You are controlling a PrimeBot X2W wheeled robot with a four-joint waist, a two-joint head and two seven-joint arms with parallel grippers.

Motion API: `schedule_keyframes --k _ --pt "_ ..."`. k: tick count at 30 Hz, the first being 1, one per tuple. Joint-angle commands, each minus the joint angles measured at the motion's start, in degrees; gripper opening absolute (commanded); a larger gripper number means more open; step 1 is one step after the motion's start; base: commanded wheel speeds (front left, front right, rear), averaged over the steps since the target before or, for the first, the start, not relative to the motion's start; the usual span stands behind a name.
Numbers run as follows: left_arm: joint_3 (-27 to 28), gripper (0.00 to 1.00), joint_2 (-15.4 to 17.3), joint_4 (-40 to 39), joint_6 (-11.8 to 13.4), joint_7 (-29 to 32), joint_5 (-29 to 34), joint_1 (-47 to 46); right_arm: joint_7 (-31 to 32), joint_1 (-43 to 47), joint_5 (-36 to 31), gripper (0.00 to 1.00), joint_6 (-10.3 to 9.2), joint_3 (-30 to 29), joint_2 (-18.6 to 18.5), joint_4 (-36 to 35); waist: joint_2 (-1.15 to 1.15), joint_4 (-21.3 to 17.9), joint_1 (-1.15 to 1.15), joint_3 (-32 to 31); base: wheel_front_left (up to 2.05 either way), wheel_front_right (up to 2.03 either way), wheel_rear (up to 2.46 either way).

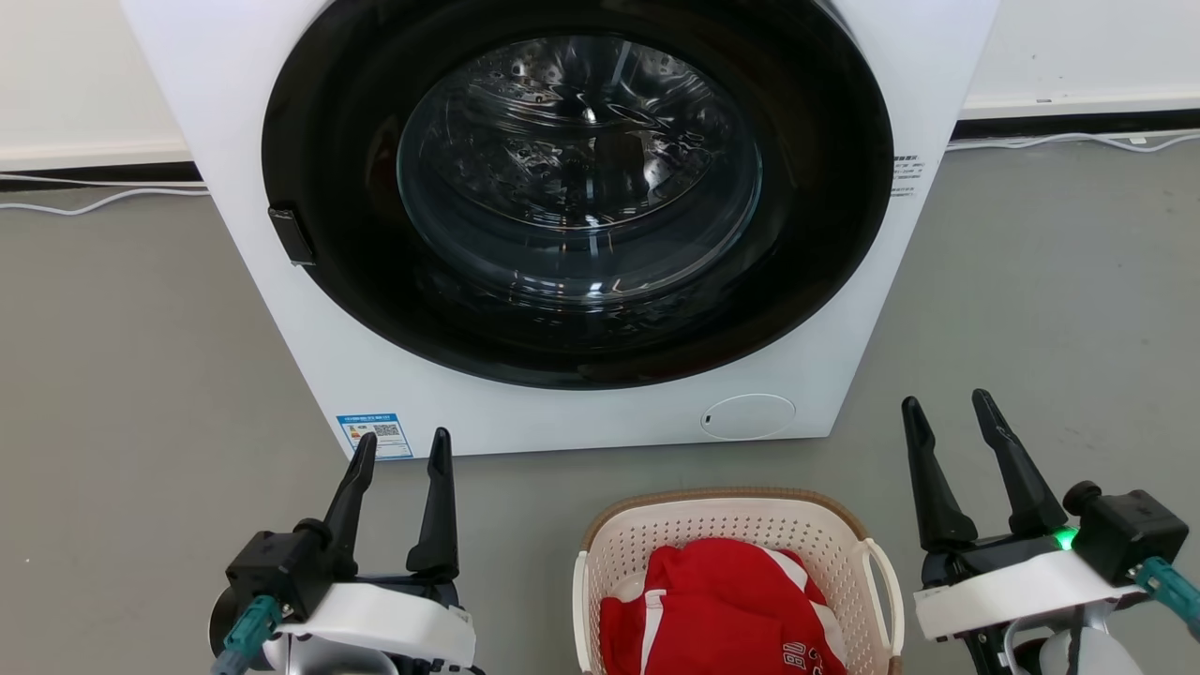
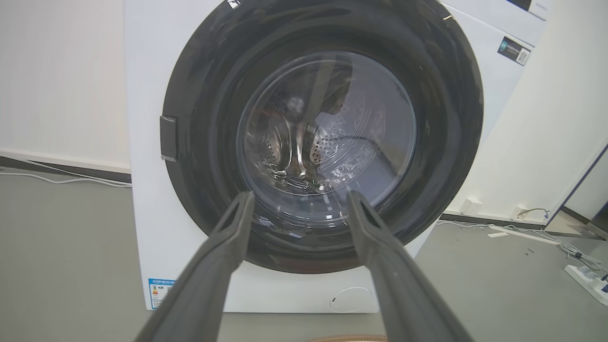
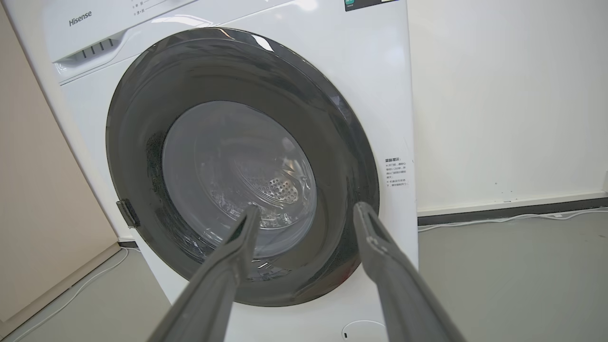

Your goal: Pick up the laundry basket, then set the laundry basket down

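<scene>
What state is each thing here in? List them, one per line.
Washer door: shut.
Laundry basket: upright on the floor, not held.
Red garment: crumpled inside the basket.
Left pincer: open, empty.
Right pincer: open, empty.

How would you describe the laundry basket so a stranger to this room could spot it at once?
Start at the white washing machine with the round dark door. On the grey floor right before it stands the laundry basket. Nothing else there is small, cream and perforated, with a brown rim and red clothing inside.
</scene>
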Motion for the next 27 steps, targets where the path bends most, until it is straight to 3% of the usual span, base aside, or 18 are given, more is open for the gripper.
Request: schedule_keyframes --k 1,6,27 --pt "1.2 1.0 0.5 -2.3 0.7 -1.0 2.4 -3.3 -1.2 -2.7 -2.5 1.0 0.01 1.7 -0.7 -1.5 0.0 -0.1 0.0 0.0 0.0 0.0 0.0" --pt "0.8 1.0 0.5 -2.8 1.0 -1.7 4.7 -3.4 -1.8 -2.9 -4.8 1.0 0.01 2.2 -0.9 -1.7 0.0 -0.2 0.0 0.3 0.0 0.0 0.0" --pt "1.4 1.0 0.5 -1.9 0.6 -1.7 4.5 -3.2 -1.8 -3.0 -4.1 1.0 0.01 2.2 -1.3 -1.1 0.0 -0.6 0.0 0.9 0.0 0.0 0.0"
